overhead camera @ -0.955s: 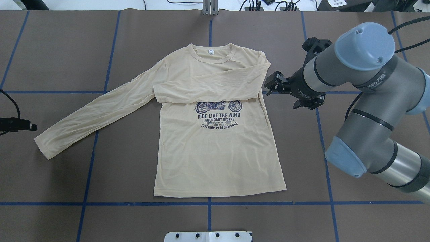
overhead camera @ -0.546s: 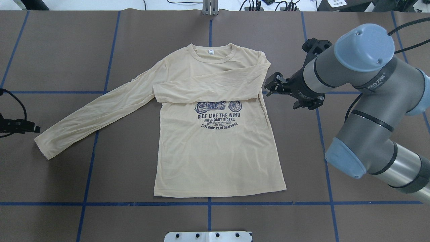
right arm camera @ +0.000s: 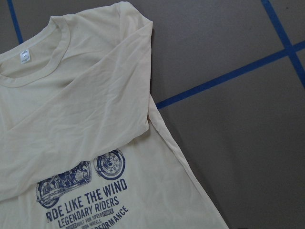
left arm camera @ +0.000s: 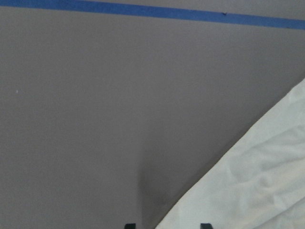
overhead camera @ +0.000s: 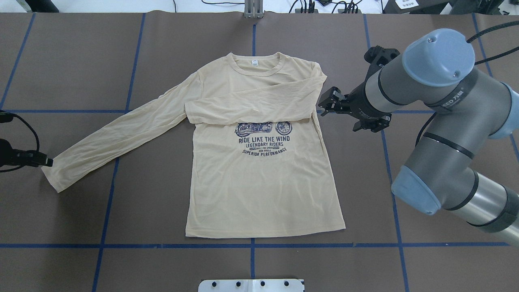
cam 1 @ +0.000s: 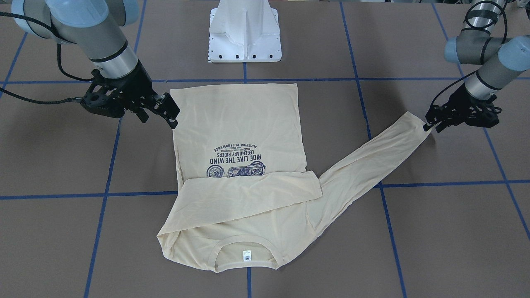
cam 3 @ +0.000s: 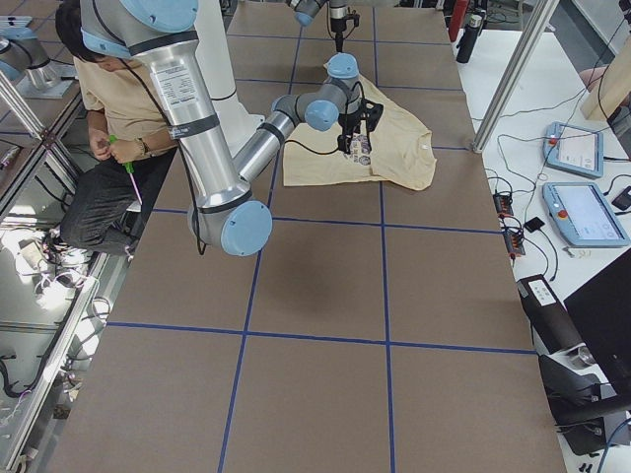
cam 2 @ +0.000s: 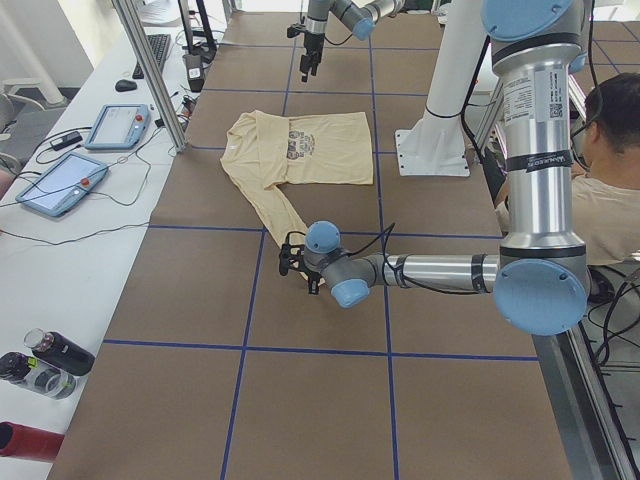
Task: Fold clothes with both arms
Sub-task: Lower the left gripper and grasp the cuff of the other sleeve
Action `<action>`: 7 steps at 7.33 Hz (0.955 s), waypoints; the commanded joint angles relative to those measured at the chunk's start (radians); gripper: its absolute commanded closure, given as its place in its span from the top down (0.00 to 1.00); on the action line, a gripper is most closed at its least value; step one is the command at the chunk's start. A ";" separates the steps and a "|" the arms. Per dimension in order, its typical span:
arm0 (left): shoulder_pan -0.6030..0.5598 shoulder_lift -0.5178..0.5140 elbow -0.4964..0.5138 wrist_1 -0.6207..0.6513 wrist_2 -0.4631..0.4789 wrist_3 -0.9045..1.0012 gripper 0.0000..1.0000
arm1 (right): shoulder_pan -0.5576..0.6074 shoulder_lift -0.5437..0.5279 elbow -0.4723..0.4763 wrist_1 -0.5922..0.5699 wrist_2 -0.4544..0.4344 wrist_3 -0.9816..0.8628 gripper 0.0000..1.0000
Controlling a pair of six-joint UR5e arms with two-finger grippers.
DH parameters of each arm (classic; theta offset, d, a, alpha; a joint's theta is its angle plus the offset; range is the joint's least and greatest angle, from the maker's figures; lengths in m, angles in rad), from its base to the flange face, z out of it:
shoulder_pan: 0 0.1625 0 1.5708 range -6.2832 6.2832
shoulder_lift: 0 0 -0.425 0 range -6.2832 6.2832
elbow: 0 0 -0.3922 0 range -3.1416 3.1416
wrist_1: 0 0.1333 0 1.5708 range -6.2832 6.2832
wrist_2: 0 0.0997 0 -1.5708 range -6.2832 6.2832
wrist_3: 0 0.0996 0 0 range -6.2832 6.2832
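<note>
**Brown mat, one sleeve left: left claw is the near one**

Front view: T-shirt (cam 1: 236,120) flat on the mat (cam 1: 414,248). Free sleeve (cam 1: 372,159) runs to right-middle, cuff (cam 1: 414,122) meeting the left gripper (cam 1: 428,124).

Overhead: sleeve axis slants lower left. Right gripper (overhead camera: 327,103), spread and empty, hovers at the shirt's right edge.

Left wrist: cuff edge inside parted jaws, ungripped.

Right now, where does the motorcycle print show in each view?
Front-facing: print at centre, upside down.
Overhead: print at centre, upright.
Exterior left: print at top, tiny.
Exterior right: print at top centre, small.
Left wrist: not in it.
Right wrist: print at bottom left.
Landmark: folded sleeve bordering it.
</note>
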 commanded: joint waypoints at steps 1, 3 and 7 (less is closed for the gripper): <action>0.002 0.000 0.014 -0.003 0.000 0.005 0.52 | 0.000 0.000 0.001 0.000 -0.002 0.000 0.92; 0.002 0.000 0.021 -0.006 0.000 0.007 0.50 | -0.002 0.002 -0.001 0.000 -0.003 0.002 0.92; 0.004 -0.001 0.023 -0.004 0.000 0.005 0.47 | -0.002 0.005 -0.001 0.000 -0.011 0.002 0.92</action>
